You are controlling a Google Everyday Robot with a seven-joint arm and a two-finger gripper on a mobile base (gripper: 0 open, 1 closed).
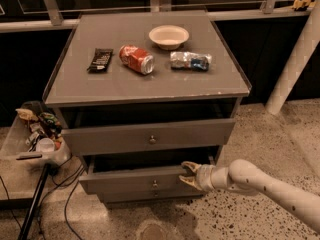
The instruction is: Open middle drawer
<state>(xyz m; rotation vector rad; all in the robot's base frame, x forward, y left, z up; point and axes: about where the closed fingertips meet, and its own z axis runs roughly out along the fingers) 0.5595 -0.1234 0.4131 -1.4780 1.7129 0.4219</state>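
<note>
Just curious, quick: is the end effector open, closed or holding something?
End effector: at the middle drawer, by its upper right edge; open or closed cannot be told.

Smooth cream-white rounded arm; tan gripper (187, 175) at the front of the middle drawer (130, 180).

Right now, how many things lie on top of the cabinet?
4: a dark snack bar at left, a red can beside it, a white bowl behind, a crumpled packet at right. None seems hidden. The gripper is below, at the middle drawer.
</note>
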